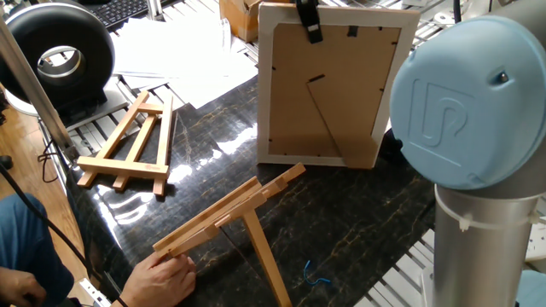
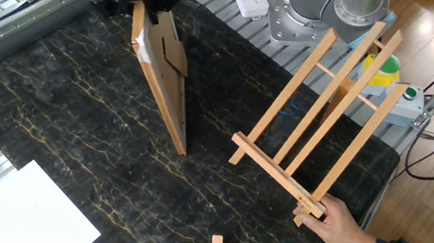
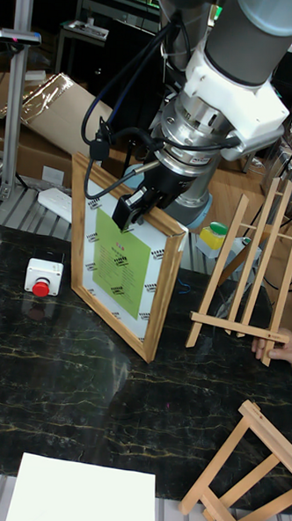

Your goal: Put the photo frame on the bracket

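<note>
On dark marbled desk [image 1: 358, 222]: photo frame [image 1: 328, 85] upright, bottom edge at or just above the surface — contact hard to judge from these angles. Pinched at top edge by black pincer [image 1: 309, 19], pressed onto the frame's rim. Brown back with stand flap facing one fixed camera; green print under wooden-looking front rim seen in tall view [image 3: 129, 255]. Edge-on and leaning in the other fixed view [image 2: 159, 80], near the desk edge by the robot base [image 2: 299, 6].

Bracket [image 2: 318, 122] toward the opposite desk edge, well apart from the frame, tilted back on rear leg, slats rising up off a cross ledge. Steadied by person's hand [image 2: 339, 226] gripping the ledge end; same hand at lower end in one fixed view [image 1: 162, 277], bracket [image 1: 226, 220] there seen side-on with single leg angled down to the desk. In tall view bracket [image 3: 247, 269] right of frame, fingers [image 3: 279, 347] at ledge.

Smaller A-shaped easel [image 1: 128, 143] lying flat near a desk corner, beside white papers [image 1: 183, 51]. Black ring light [image 1: 55, 55] off desk beyond it. Small blue scrap [image 1: 314, 275] on desk near arm column. Red button box [image 3: 40, 276] on desk left of frame in tall view.
</note>
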`<state>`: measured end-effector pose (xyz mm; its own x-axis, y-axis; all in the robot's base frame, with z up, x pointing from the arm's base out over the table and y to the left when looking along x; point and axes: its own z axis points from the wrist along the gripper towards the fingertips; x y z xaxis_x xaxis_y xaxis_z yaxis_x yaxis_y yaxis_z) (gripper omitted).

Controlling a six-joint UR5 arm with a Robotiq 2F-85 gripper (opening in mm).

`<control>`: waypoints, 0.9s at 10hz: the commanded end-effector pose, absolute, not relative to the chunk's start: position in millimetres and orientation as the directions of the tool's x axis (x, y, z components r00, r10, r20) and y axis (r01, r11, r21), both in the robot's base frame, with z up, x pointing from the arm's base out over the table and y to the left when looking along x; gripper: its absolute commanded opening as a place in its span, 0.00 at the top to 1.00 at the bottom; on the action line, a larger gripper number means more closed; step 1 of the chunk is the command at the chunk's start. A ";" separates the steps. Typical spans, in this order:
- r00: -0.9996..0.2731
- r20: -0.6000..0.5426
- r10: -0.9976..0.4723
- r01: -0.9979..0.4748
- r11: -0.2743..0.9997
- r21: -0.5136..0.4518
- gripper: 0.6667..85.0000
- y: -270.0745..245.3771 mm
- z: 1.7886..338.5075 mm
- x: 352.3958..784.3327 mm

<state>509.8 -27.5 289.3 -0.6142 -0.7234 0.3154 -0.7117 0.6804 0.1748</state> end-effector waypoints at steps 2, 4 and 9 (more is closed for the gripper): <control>-0.617 0.244 -0.749 -0.732 0.659 0.174 0.99 -15.8 284.7 522.4; -0.626 0.200 -0.754 -0.739 0.656 0.157 0.99 -10.3 281.4 533.2; -0.593 0.078 -0.801 -0.787 0.597 0.155 0.99 10.6 276.7 553.8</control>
<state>543.7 -0.5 277.5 -0.6137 -0.7767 0.1421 -0.7610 0.6298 0.1558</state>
